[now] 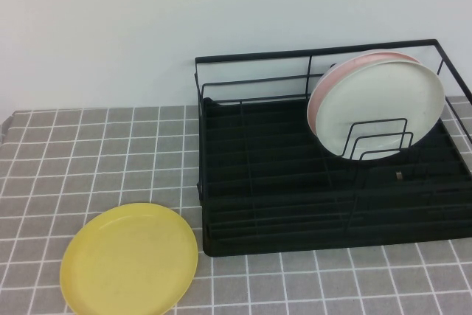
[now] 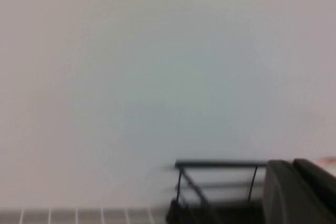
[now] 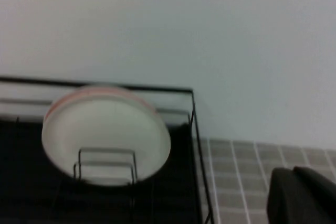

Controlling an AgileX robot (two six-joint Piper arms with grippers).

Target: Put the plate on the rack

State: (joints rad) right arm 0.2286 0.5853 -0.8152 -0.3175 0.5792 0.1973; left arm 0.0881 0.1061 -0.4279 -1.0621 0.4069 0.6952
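You are looking at a grey tiled table (image 1: 88, 153) that carries every item. Take the rack (image 1: 295, 204) as your reference landmark: it is the large black wire rack on the right half of the table, standing against the pale wall (image 1: 147, 27).

Inside the rack, toward its right rear, a white plate (image 1: 377, 108) stands on edge, leaning back among the upright wire dividers (image 1: 380, 142). A pink plate (image 1: 324, 94) stands directly behind the white plate, touching it, with only its rim visible. The rest of the rack's slatted base is bare.

The plate (image 1: 129, 260), pale yellow, lies flat on the table to the left of the rack's left front corner, near that corner but apart from it. Nothing touches it.

Neither arm appears in the high view. The left gripper (image 2: 299, 192) shows only as a dark part at the edge of the left wrist view, with the rack's left rear corner in view beyond it. The right gripper (image 3: 302, 195) shows likewise in the right wrist view, raised off the rack's right side. Both grippers are clenched; neither is seen grasping anything.
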